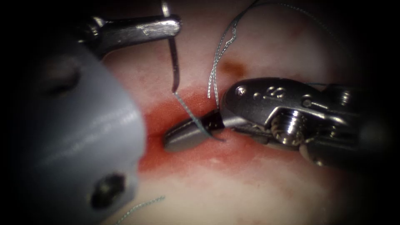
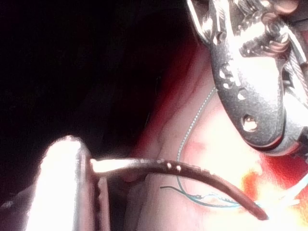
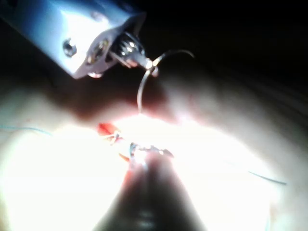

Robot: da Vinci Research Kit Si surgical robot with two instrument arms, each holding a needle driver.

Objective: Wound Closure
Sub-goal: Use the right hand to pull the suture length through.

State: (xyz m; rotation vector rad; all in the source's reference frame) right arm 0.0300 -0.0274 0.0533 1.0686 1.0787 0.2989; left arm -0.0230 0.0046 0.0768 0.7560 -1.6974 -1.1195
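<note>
My left tool [image 1: 168, 26] is at the upper left, jaws shut on the curved needle [image 1: 175, 62] at about the middle of its curve. The needle hangs free above the tissue [image 1: 258, 187], its tail end pointing down over the red cut [image 1: 175, 112]. Thread [image 1: 189, 112] runs from that tail and lies across my right tool's jaws [image 1: 189, 135], which are shut and rest low over the cut. I cannot tell whether they pinch the thread. In the left wrist view the needle [image 2: 192, 173] leaves the left jaws [image 2: 91, 192] toward the right tool [image 2: 255, 96].
More thread strands [image 1: 221, 54] rise from beside the right tool toward the top. A loose piece of thread [image 1: 141, 206] lies on the tissue near the front. Red fluid [image 1: 233, 152] stains the cut's edges. The left arm's grey body [image 1: 75, 137] bulks at the left.
</note>
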